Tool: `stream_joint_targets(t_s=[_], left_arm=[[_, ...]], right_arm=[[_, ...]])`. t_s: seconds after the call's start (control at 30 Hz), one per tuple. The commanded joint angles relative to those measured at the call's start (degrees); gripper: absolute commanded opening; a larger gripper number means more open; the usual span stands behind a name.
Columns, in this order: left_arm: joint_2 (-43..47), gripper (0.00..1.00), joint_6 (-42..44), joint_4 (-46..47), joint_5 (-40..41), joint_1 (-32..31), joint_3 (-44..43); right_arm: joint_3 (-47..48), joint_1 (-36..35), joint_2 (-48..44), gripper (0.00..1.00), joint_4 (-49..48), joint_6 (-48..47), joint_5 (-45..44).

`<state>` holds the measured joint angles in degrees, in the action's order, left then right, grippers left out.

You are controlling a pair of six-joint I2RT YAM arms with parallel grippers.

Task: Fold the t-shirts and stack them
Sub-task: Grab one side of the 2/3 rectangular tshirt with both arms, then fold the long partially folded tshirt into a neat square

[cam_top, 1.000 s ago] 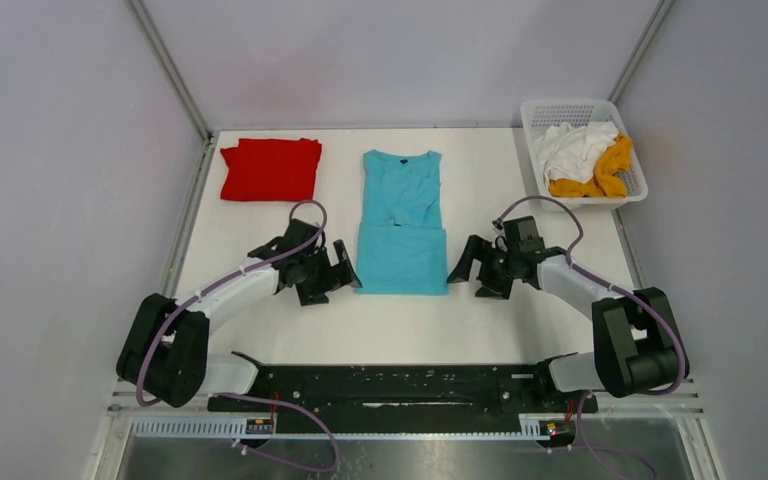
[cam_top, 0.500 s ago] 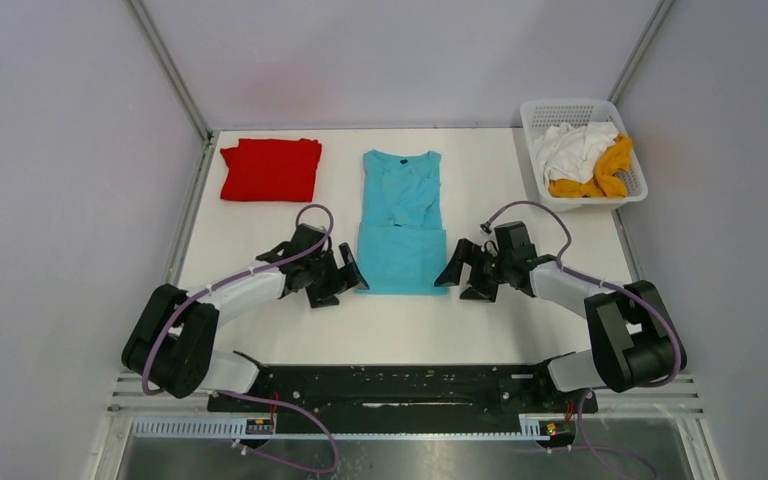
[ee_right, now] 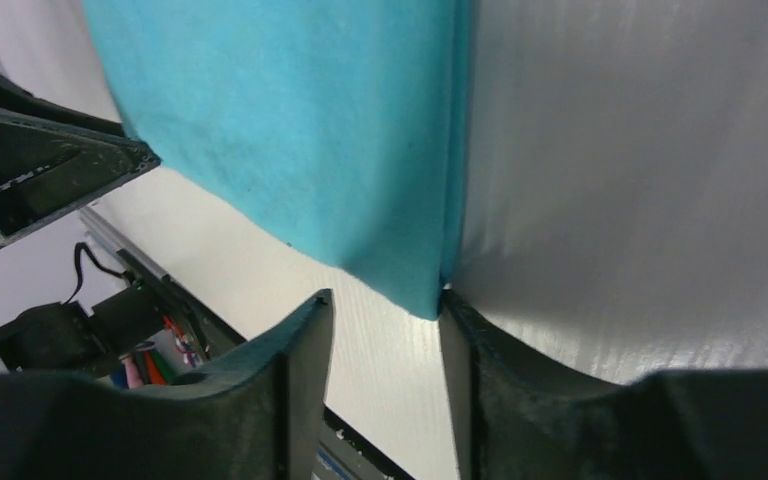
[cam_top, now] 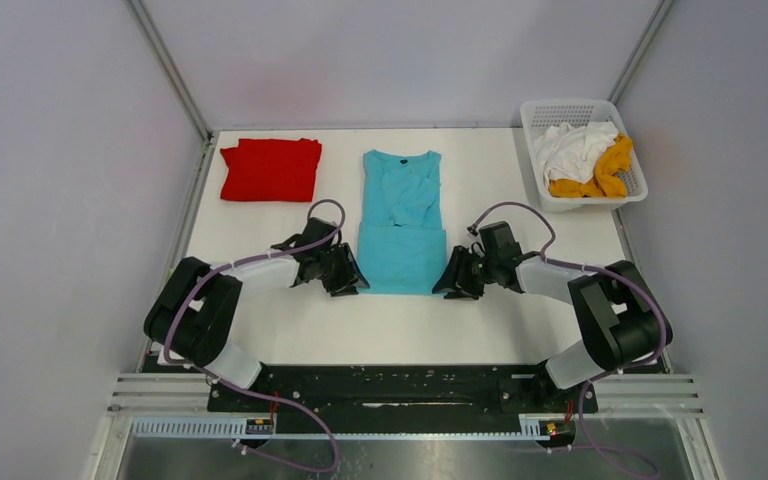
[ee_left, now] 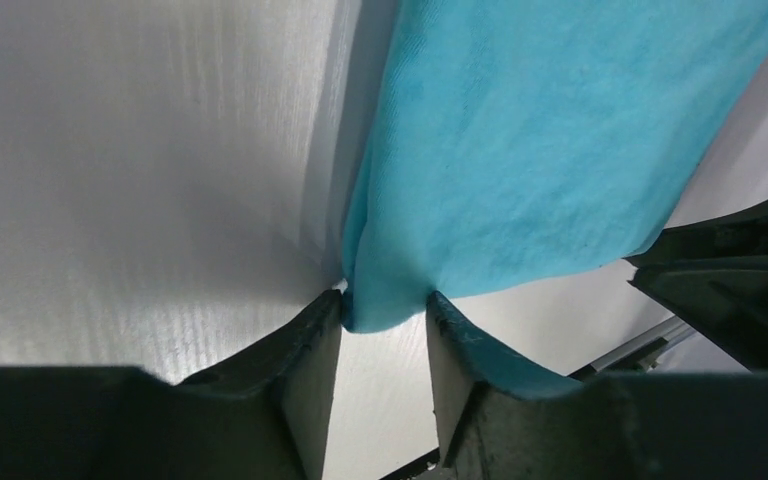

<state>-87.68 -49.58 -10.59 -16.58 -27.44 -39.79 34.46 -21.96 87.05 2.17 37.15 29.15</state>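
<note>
The turquoise t-shirt [cam_top: 401, 225] lies folded lengthwise in the middle of the table, with its hem folded up to the middle and a folded edge towards me. My left gripper [cam_top: 352, 282] is at the near folded edge's left corner. In the left wrist view that corner [ee_left: 385, 305] fills the gap between the gripper's [ee_left: 385, 308] two tips and touches both. My right gripper [cam_top: 445, 285] is at the near folded edge's right corner. There the turquoise fabric [ee_right: 290, 120] touches only one finger [ee_right: 460, 330], and the gripper [ee_right: 385, 300] stands open. A red t-shirt [cam_top: 270, 168] lies folded at the back left.
A white lattice basket [cam_top: 570, 104] at the back right holds a crumpled white t-shirt [cam_top: 575, 145] and a mustard-yellow one [cam_top: 605, 170]. Metal rails run along the table's left and right edges. The black arm mount lies across the near edge.
Both grippers have slid inwards and low onto the near folded edge's corners. Their jaws have narrowed from wide open, the left one down onto the fabric.
</note>
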Motion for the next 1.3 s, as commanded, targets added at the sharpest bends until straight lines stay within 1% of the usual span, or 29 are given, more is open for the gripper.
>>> stream_joint_targets(t_s=[0.0,0.07,0.17,0.3,0.37,0.47,0.53,0.6,0.67,0.73,0.8,0.9,1.0,1.07,1.13,1.2,1.27], left_arm=[[-4.91,0.33,1.81,-3.18,1.78,-0.32,-0.44],[-5.96,0.22,1.54,-3.21,1.66,-0.27,-0.69],[-6.7,0.0,1.51,-3.2,1.62,-0.33,-0.94],[-6.14,0.0,1.79,-3.18,1.6,-0.32,-0.96],[-4.82,0.0,1.79,-3.24,0.91,-0.45,-0.23],[-0.41,0.0,1.64,-4.13,0.35,-1.78,2.77],[5.0,0.0,1.61,-5.27,-0.6,-3.28,5.99],[11.78,0.0,1.35,-8.15,-2.78,-4.61,8.99],[22.28,0.0,0.49,-14.26,-2.51,-6.07,10.45],[31.66,0.0,-0.27,-21.03,-1.87,-7.93,9.66],[38.72,0.0,-1.11,-27.15,-0.9,-9.05,6.97],[43.41,0.0,-1.74,-30.34,-1.07,-9.52,2.34],[41.58,0.0,-0.57,-29.92,1.18,-9.49,-1.93],[37.88,0.0,1.06,-29.45,4.55,-9.18,-6.32],[33.11,0.0,2.87,-28.14,7.02,-7.84,-10.86],[27.84,0.0,4.61,-25.96,7.89,-5.57,-14.65],[22.32,0.0,6.13,-24.95,8.05,-3.01,-18.68]], right_arm=[[0.45,-0.81,2.73,0.45,3.86,-2.37,-5.05],[0.33,-0.93,3.21,0.38,3.3,-2.18,-6.05],[0.59,-0.94,4.07,0.24,2.66,-2.65,-7.02],[0.22,-0.9,4.61,0.1,0.87,-2.96,-6.97],[-0.49,-0.94,3.75,0.0,0.54,-3.39,-4.82],[-2.34,-1.88,-1.22,0.0,4.4,-5.44,-1.84],[-4.5,-3.2,-6.3,0.0,8.04,-6.46,-0.27],[-6.81,-4.7,-12.48,0.0,12.73,-6.03,2.07],[-7.95,-6.59,-19.62,0.0,20.56,-5.97,5.17],[-6.77,-8.4,-27.31,0.0,29.8,-6.96,6.06],[-4.18,-8.89,-35.01,0.0,37.04,-7.49,6.73],[1.0,-8.89,-42.57,0.0,39.81,-7.83,7.15],[6.59,-8.82,-42.9,0.0,39.57,-8.65,3.17],[9.59,-8.38,-39.37,0.0,38.89,-9.83,0.75],[12.51,-6.48,-34.33,0.0,37.27,-10.6,0.02],[14.72,-3.28,-30.16,0.0,33.28,-10.03,1.11],[15.67,0.36,-26.11,0.0,26.33,-8.17,3.83]])
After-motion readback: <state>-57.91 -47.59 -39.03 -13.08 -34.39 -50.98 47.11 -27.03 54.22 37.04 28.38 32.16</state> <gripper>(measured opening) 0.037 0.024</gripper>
